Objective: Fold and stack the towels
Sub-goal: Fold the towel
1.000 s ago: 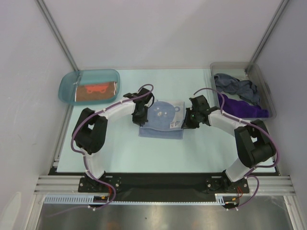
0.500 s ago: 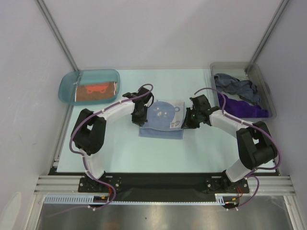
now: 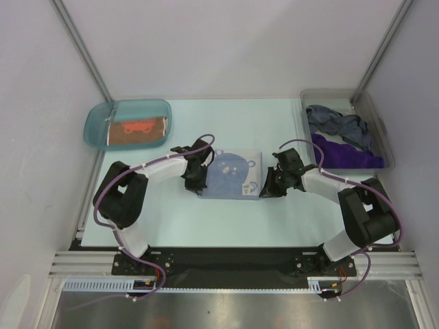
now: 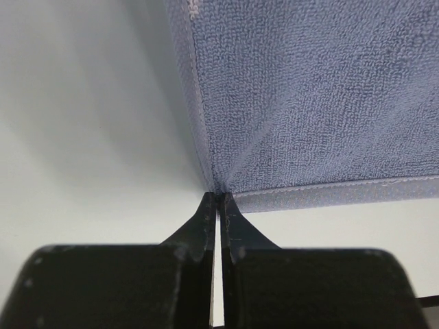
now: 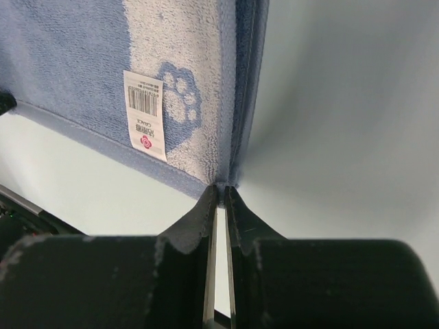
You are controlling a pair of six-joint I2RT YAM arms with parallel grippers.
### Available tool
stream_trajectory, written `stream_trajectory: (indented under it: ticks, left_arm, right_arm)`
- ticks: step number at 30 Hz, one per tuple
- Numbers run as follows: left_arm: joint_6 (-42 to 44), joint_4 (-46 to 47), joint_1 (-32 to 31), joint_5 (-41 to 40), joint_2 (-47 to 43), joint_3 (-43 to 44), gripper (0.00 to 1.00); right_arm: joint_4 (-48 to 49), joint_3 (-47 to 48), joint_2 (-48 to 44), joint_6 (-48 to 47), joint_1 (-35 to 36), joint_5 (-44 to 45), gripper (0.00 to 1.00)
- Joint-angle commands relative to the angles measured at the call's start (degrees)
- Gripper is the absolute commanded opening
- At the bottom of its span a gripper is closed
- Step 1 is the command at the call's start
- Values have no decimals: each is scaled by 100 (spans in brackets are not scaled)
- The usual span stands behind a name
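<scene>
A pale blue-white towel (image 3: pixel 232 175) with a round print lies folded over at the table's middle. My left gripper (image 3: pixel 197 186) is shut on its near left corner; the left wrist view shows the blue cloth (image 4: pixel 315 96) pinched at the fingertips (image 4: pixel 206 205). My right gripper (image 3: pixel 264 190) is shut on its near right corner; the right wrist view shows the towel (image 5: pixel 185 89) with a barcode label (image 5: pixel 145 113). An orange-brown towel with red print (image 3: pixel 137 130) lies in the teal tray. A grey-blue towel (image 3: pixel 336 123) and a deep purple towel (image 3: pixel 346 154) lie in the clear bin.
The teal tray (image 3: pixel 96 123) stands at the back left. The clear grey bin (image 3: pixel 381 130) stands at the back right. White walls enclose the table on three sides.
Both grippers have moved toward the near edge, drawing the far edge of the blue-white towel over itself, so the towel now lies shorter and folded.
</scene>
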Motion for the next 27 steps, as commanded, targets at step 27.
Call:
stream_trajectory:
  ticks: [27]
  left_arm:
    - [171, -313, -19, -291, 6, 371, 38]
  right_arm:
    - [101, 13, -174, -73, 1, 240, 28]
